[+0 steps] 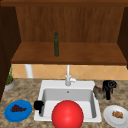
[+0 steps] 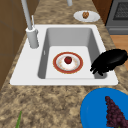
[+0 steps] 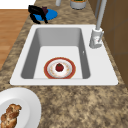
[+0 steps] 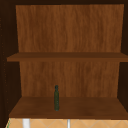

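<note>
Blue plate (image 2: 96, 110) — dark grapes (image 2: 113, 113), perhaps — beside sink's left edge.

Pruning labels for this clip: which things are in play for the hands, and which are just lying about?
In play:
left hand at the white sink's rim
round blue plate of dark purple grapes beside it
right hand by a blurred brownish item

Lying about:
red-rimmed plate with red fruit
white plate with braided pastry
dark green glass bottle

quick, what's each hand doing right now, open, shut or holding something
Left hand: open, fingers relaxed, holding nothing, hovering at the white sink's left rim beside the blue plate.
Right hand: cannot be told.
</note>
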{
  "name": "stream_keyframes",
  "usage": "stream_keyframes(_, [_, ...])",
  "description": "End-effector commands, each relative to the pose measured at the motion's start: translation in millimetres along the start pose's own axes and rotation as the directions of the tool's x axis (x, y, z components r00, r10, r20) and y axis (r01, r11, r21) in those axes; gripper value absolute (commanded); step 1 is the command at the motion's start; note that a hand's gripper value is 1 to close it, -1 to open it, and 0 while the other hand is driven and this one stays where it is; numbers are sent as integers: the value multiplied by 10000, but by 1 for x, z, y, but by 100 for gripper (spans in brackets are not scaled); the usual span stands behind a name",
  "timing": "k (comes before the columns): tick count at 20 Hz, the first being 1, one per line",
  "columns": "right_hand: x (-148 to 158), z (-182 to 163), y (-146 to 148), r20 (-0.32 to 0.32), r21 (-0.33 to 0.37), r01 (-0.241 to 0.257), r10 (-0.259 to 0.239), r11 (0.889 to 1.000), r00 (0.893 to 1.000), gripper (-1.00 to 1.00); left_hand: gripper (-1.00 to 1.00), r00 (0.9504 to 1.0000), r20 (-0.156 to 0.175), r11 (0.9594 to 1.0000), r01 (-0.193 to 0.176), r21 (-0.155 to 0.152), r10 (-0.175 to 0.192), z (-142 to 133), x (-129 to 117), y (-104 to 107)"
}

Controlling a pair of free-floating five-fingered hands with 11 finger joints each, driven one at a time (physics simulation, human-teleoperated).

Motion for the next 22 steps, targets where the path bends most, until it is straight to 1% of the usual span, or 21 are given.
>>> stream_keyframes(1, [-11, -37, 5, -51, -325, -374, 373, 9988, 9993, 100, 0, 10000, 0, 10000, 0, 0, 0, 0, 0, 0])
stream_keyframes(3, [-19, -59, 11, -62, -232, -312, 311, 9992, 9995, 100, 0, 10000, 0, 10000, 0, 0, 0, 0, 0, 0])
stream_keyframes(5, [-23, -82, 16, -49, -80, -387, 387, 9992, 9992, 100, 0, 10000, 0, 10000, 0, 0, 0, 0, 0, 0])
stream_keyframes(10, [-34, -138, 27, -57, -17, -565, 564, 9984, 9984, 100, 0, 10000, 0, 10000, 0, 0, 0, 0, 0, 0])
stream_keyframes(11, [-38, -148, 30, -39, -15, -564, 564, 9984, 9984, 100, 0, 10000, 0, 10000, 0, 0, 0, 0, 0, 0])
stream_keyframes(13, [-51, -163, 34, 104, -2, -383, 383, 9993, 9992, 100, 0, 10000, 0, 10000, 0, 0, 0, 0, 0, 0])
stream_keyframes(15, [-67, -165, 37, 186, -130, -341, 344, 9993, 9992, 100, 0, 10000, 0, 10000, 0, 0, 0, 0, 0, 0])
stream_keyframes(16, [-76, -163, 40, 258, -97, -127, 129, 9999, 9996, 100, 0, 10000, 0, 10000, 0, 0, 0, 0, 0, 0])
stream_keyframes(17, [-82, -160, 44, 322, -137, -36, 41, 9999, 9995, 100, 0, 10000, 0, 10000, 0, 0, 0, 0, 0, 0])
stream_keyframes(19, [-93, -161, 47, 539, -277, 9, 6, 9996, 9985, 100, 0, 10000, 0, 10000, 0, 0, 0, 0, 0, 0])
stream_keyframes(22, [-118, -165, 57, 568, -538, 64, -33, 9985, 9984, 100, 0, 10000, 0, 10000, 0, 0, 0, 0, 0, 0])
